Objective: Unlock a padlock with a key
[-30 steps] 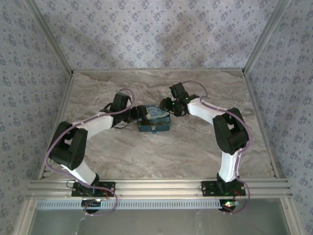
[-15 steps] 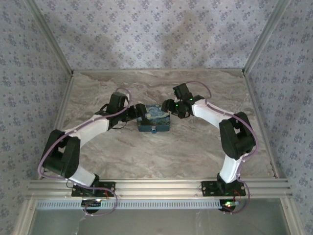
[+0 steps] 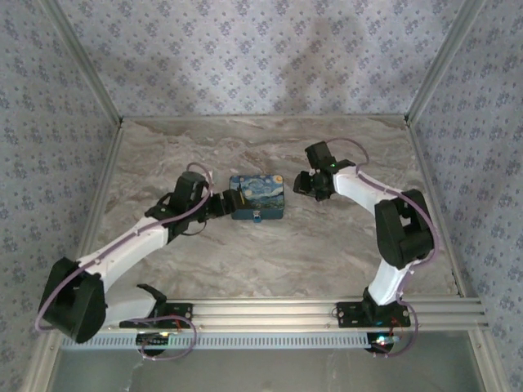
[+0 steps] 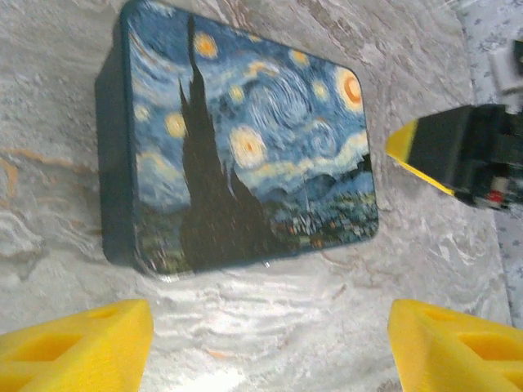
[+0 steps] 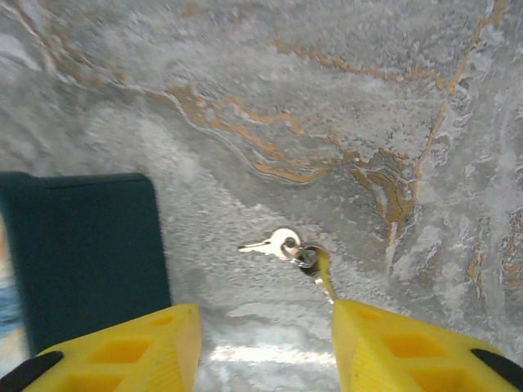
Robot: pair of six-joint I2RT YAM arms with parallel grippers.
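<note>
**Right wrist view: key lies loose on the table, open fingers either side**

Right wrist camera gives me the best look at the key (image 5: 272,242). It is a small silver one, lying flat on the marbled table (image 5: 343,98) and joined to a ring (image 5: 306,256). A second key (image 5: 324,276), more brass in colour, runs from that ring toward the right-hand fingertip (image 5: 384,335). I cannot tell whether it touches the pad. The right gripper (image 5: 261,327) has its yellow fingers spread wide, nothing held, with the keys on the bare table beyond the gap between them. The dark teal wall of the box (image 5: 82,245) is near the keys but apart from them.

From the top camera I cannot make out the keys. The box (image 3: 257,196), lid painted in blue swirls, sits mid-table. A pale-blue bit (image 3: 257,218) shows on its near wall, too small for me to identify. The right gripper (image 3: 304,184) is just right of the box, off its far corner. The left gripper (image 3: 227,203) is just above the left end of the box's lid.

On the left wrist camera, the left gripper (image 4: 265,327) is also spread wide and empty. The box lid (image 4: 245,147) lies beyond the fingertips, not between them.
</note>
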